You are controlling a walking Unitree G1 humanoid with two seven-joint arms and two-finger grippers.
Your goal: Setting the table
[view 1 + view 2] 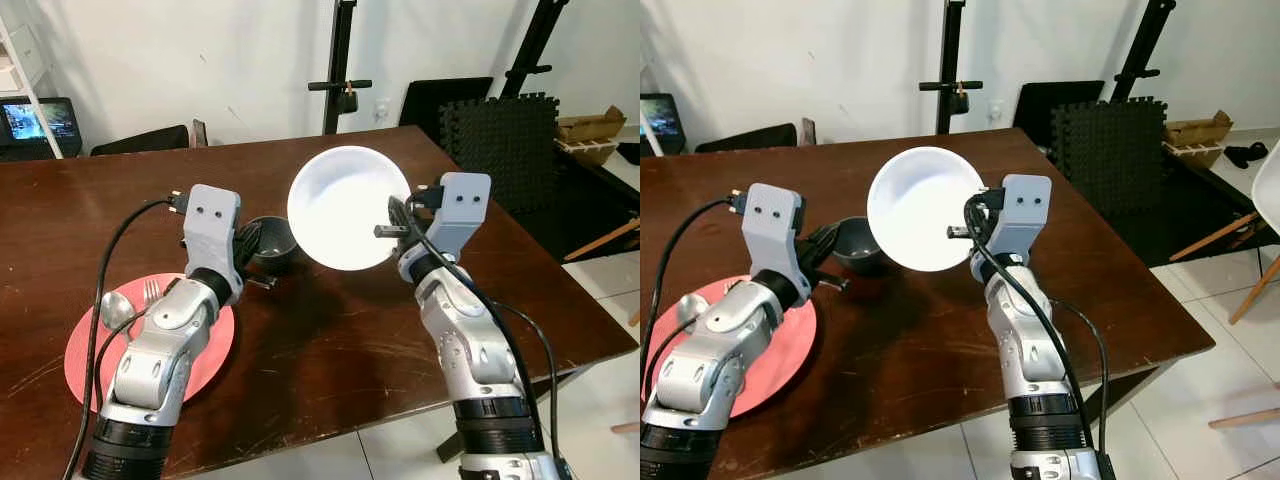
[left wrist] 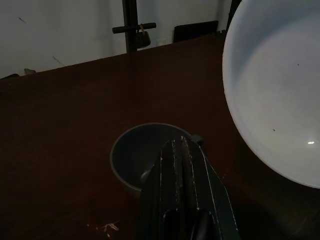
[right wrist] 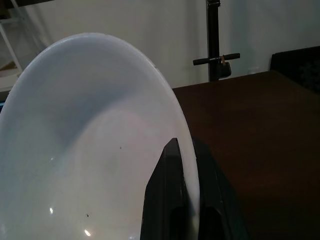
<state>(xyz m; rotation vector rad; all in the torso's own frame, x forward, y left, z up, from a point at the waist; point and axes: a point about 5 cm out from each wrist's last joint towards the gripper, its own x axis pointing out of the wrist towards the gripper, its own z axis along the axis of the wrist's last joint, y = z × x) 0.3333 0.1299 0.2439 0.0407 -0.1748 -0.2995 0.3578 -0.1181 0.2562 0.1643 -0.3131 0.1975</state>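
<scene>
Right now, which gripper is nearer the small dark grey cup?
Left. The left gripper is empty, close to the small dark grey cup; the right gripper holds the white bowl beside it.

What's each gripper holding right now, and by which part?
Right gripper clamps the round white bowl by its rim, lifted and tilted. Left gripper holds nothing.

White wall (image 1: 200, 60); dark wood table (image 1: 330, 350); black stands (image 1: 338, 60); foam mats (image 1: 505, 140); tiled floor (image 1: 600, 400).

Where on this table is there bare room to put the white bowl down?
Bare wood lies between the red plate and the right gripper holding the white bowl, and behind the grey cup. Crowded: left side, where spoon and fork sit on the plate.
</scene>
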